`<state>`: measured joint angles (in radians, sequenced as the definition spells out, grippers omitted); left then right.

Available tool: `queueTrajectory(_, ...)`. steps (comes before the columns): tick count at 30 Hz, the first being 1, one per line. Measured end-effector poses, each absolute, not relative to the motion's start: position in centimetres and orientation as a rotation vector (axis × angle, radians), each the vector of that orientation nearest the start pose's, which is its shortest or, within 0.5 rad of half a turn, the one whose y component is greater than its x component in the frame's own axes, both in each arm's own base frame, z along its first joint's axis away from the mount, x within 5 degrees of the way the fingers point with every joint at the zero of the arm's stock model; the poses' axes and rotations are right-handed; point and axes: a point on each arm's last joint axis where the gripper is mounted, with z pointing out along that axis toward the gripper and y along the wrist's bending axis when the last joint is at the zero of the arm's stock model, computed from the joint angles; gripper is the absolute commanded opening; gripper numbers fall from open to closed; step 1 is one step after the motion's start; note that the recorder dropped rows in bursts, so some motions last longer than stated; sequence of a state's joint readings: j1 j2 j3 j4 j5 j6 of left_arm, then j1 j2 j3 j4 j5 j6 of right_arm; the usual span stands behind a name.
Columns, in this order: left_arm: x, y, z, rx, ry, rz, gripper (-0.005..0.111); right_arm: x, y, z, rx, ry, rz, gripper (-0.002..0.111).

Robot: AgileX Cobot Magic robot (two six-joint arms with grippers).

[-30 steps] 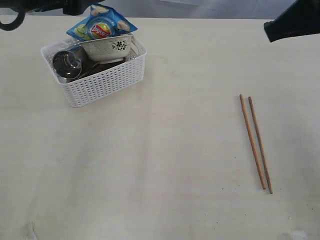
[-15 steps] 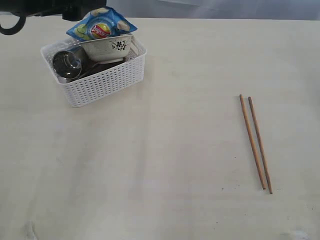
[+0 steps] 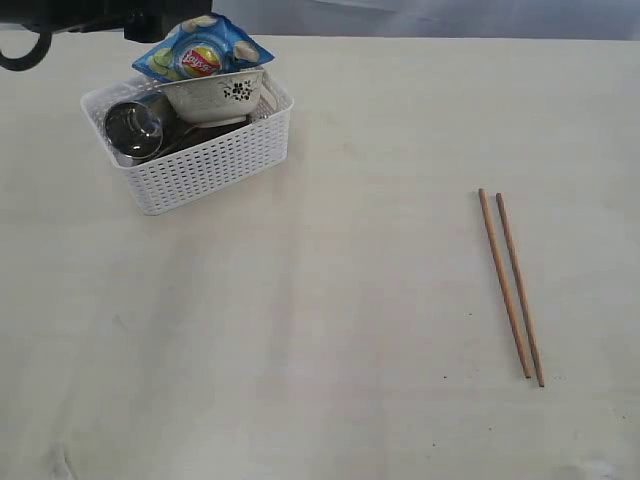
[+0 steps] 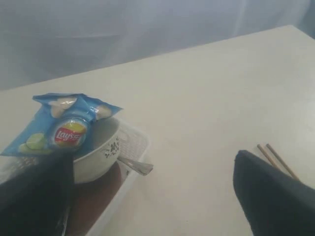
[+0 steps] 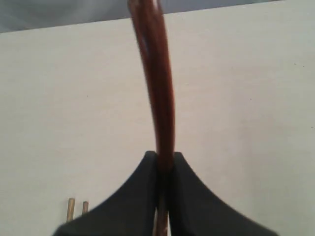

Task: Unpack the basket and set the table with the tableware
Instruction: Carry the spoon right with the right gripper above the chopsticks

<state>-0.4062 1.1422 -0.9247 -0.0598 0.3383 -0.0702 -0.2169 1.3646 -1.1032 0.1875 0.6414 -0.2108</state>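
Exterior view: parallel chopsticks [image 3: 504, 285], long axes near-to-far.

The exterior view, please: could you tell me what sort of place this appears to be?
Probably a robot test bench staged as a dining table: a bare cream tabletop, a plain grey curtain behind it, a packed white basket and a pair of chopsticks laid out.

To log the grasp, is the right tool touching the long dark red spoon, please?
Touching. The right wrist view shows the right tool clamped shut around the long dark red spoon.
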Motion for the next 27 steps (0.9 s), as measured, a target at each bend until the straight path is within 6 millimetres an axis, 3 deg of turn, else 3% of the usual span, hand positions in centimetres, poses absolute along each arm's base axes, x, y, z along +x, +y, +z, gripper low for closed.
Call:
queueTrajectory(15,22.9,-10.1,34.4,0.302,2.041,-0.351,0.082,25.5,3.3,32.0,0.142,2.594,-0.416,0.000)
queueTrajectory(20,22.9,-10.1,34.4,0.302,2.041,-0.351,0.082,25.3,5.9,30.6,0.136,2.638,-0.551,0.000)
queueTrajectory(27,22.9,-10.1,34.4,0.304,2.040,-0.350,0.082,25.6,9.4,28.3,0.076,2.690,-0.552,0.000)
